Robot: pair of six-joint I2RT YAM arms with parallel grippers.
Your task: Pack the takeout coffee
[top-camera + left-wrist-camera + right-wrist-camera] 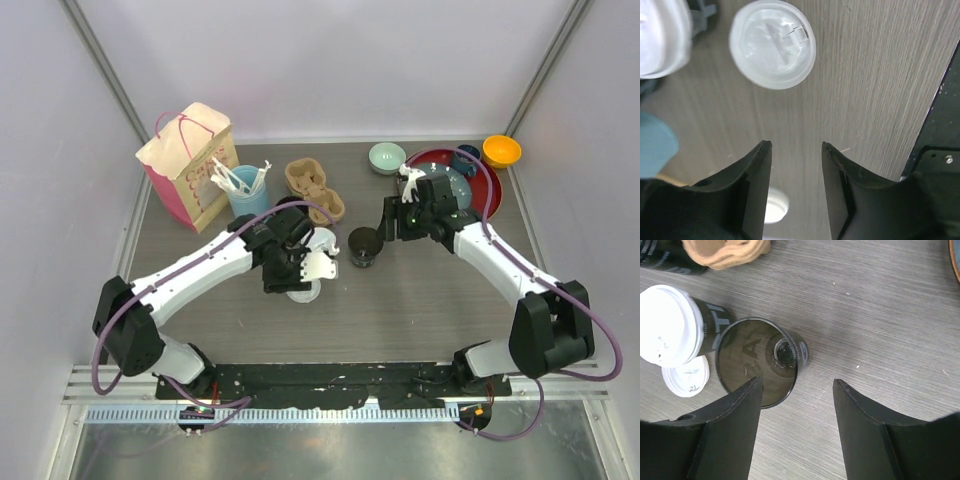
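One takeout coffee cup (760, 362) stands black and lidless on the table (420, 300), seen also from above (364, 247). To its left a second black cup (670, 325) wears a white sip lid (322, 241). A loose white lid (772, 44) lies flat on the wood (304, 292) (687, 376). My left gripper (795, 150) hangs open over bare table just short of that lid (296, 277), holding nothing. My right gripper (797, 385) is open just right of the lidless cup (386, 224), its left finger overlapping the rim in view.
A brown cardboard cup carrier (315, 187) sits behind the cups. A pink and tan paper bag (187, 165) and a light-blue cup of white utensils (245, 187) stand at the back left. A red tray (490, 195), teal bowl (387, 157), orange bowl (501, 151) and dark-blue mug (467, 160) are at the back right.
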